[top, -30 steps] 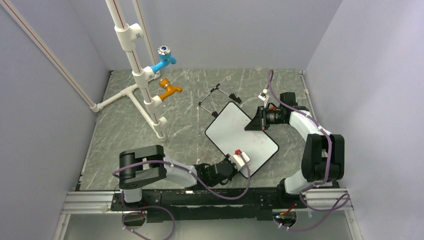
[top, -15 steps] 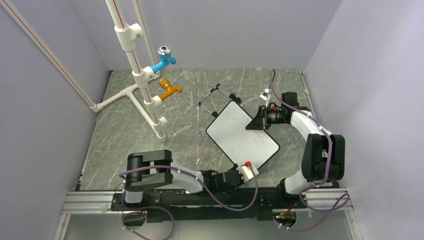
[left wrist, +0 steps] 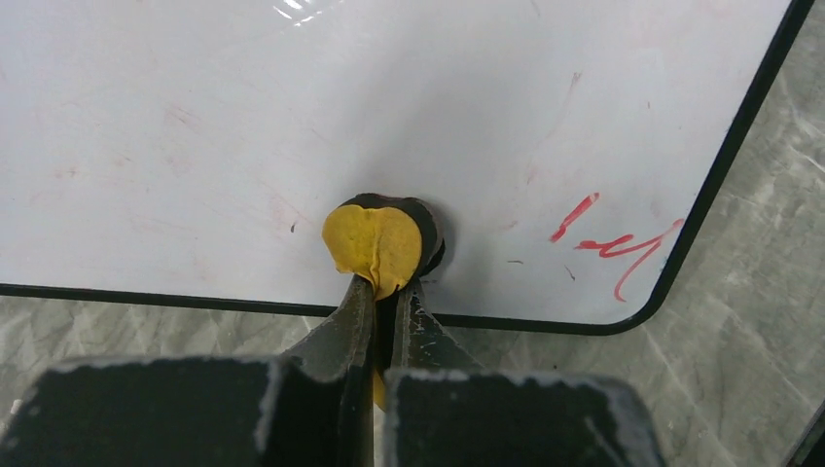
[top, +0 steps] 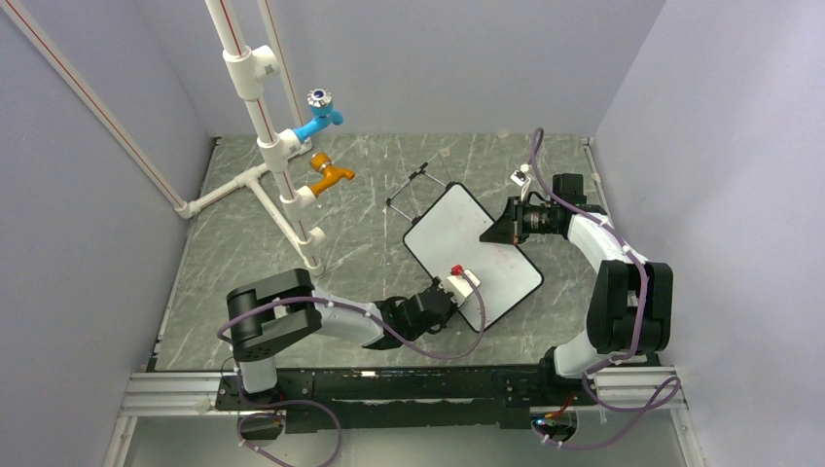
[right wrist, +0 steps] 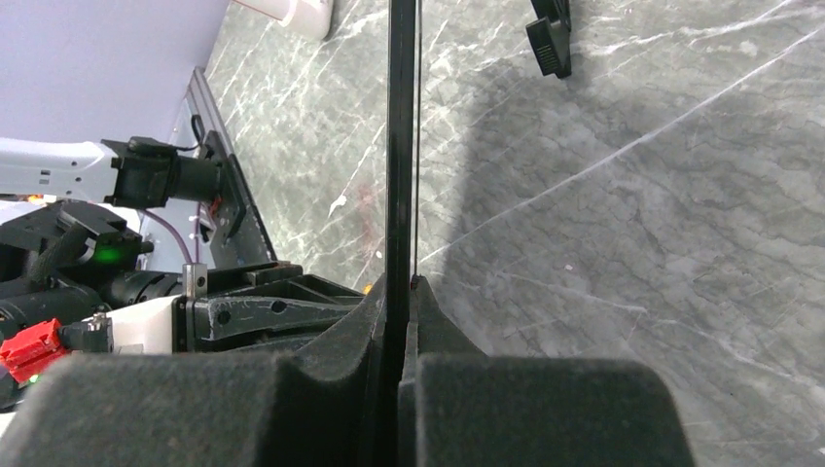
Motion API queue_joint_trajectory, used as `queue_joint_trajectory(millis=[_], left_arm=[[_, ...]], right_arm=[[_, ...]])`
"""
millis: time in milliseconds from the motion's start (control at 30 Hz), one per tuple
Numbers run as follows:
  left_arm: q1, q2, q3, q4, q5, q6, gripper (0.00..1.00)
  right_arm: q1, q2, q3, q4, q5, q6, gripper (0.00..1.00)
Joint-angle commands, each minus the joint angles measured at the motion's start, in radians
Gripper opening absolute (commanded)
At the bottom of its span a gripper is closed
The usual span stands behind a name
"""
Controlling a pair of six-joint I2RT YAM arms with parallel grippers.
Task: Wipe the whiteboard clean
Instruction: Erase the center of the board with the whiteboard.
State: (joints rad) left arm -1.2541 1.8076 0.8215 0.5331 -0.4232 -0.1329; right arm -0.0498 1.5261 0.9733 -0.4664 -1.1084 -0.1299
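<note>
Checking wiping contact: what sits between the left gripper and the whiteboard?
A yellow eraser, clamped in the left gripper, against the whiteboard; left wrist view.

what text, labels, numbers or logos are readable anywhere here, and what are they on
No readable text in any view.
On the whiteboard, near its corner: red marks, loose strokes, not legible as letters or numbers.
On the yellow eraser: no print visible.
On the blue tap: cap emblem too small to read.
</note>
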Motion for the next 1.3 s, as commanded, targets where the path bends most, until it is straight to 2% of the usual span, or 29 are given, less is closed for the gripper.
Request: queue_joint_trajectory(millis=[0, 233, 400, 533, 700, 833, 967, 1133, 1267], left_arm=[[-0.009, -0.019, -0.057, 0.104, 0.025, 0.086, 0.00], [-0.167, 0.054, 0.005, 0.179, 0.107, 0.213, 0.00], [-0.205, 0.101, 0.088, 0.124, 0.153, 0.245, 0.00], [-0.205, 0.129, 0.143, 0.050, 0.125, 0.243, 0.00], [-0.139, 0.161, 0.236, -0.132, -0.019, 0.147, 0.00], [-0.040, 0.119, 0.186, -0.150, -0.083, 0.004, 0.00], [0.024, 0.072, 0.131, -0.119, -0.096, -0.050, 0.00], [0.039, 0.029, 0.071, -0.058, -0.097, -0.064, 0.00], [0.030, 0.004, -0.016, 0.132, -0.008, -0.024, 0.00]], right_arm=[[0.024, -0.018, -0.016, -0.077, -0.109, -0.038, 0.00], [0.025, -0.018, -0.018, -0.072, -0.103, -0.035, 0.00], [0.023, -0.018, -0.018, -0.074, -0.103, -0.036, 0.00], [0.023, -0.020, -0.016, -0.077, -0.108, -0.039, 0.00], [0.021, -0.022, -0.016, -0.078, -0.109, -0.039, 0.00], [0.022, -0.022, -0.017, -0.077, -0.111, -0.037, 0.00], [0.022, -0.023, -0.016, -0.079, -0.111, -0.039, 0.00], [0.022, -0.021, -0.016, -0.076, -0.109, -0.037, 0.00], [0.022, -0.019, -0.019, -0.069, -0.104, -0.030, 0.00]])
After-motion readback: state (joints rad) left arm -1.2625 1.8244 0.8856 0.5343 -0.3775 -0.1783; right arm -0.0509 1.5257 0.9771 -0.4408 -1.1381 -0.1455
